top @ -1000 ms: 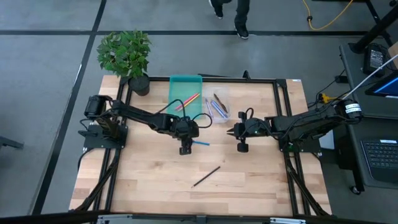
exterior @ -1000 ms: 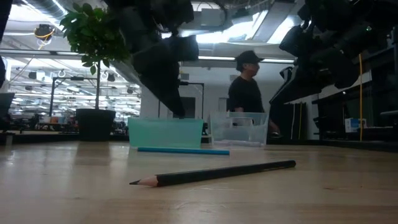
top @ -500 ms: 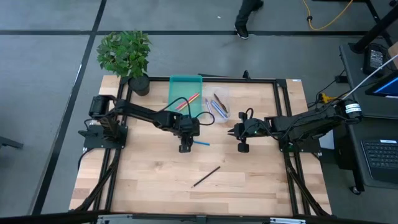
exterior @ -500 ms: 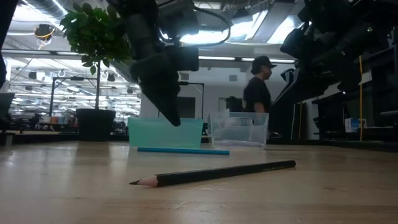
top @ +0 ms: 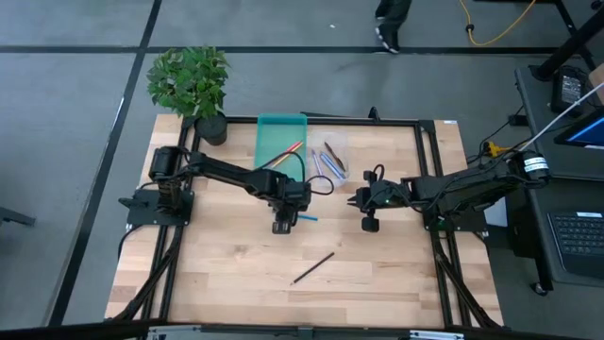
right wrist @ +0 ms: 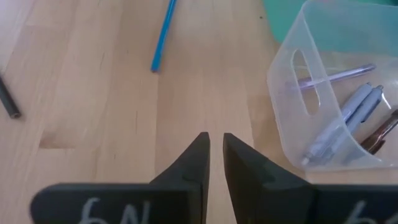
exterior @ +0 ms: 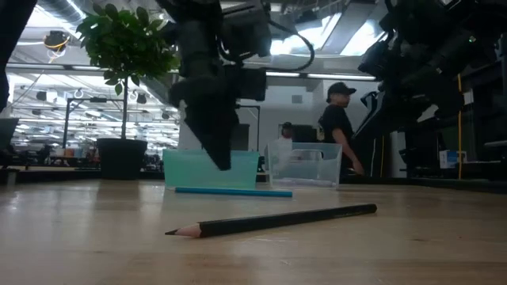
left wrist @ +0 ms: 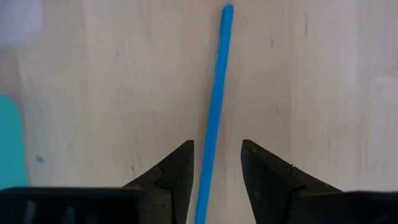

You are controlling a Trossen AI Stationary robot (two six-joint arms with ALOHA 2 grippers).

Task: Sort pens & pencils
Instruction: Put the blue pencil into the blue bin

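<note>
A blue stick (top: 306, 218) lies flat on the table's middle. My left gripper (left wrist: 217, 149) hovers just above its middle, pointing steeply down. It is open, with one finger on each side of the stick (left wrist: 214, 99) and clear of it in the left wrist view (exterior: 223, 162). A black pencil (top: 312, 267) lies flat nearer the front edge. The teal tray (top: 281, 132) holds yellow-orange and pink-red sticks. The clear tray (top: 332, 161) holds blue, purple and dark ones. My right gripper (right wrist: 213, 142) waits right of the centre with a narrow gap and nothing between its fingers.
A potted plant (top: 193, 87) stands at the far left corner. Both trays sit side by side at the far middle. A black frame (top: 429, 170) borders the table. A person (exterior: 339, 119) walks in the room behind. Bare wood lies around the black pencil (exterior: 273, 222).
My left gripper has gone down over the blue stick, tipping to point more steeply down. Its fingers stay open. The blue stick and the black pencil have not moved.
</note>
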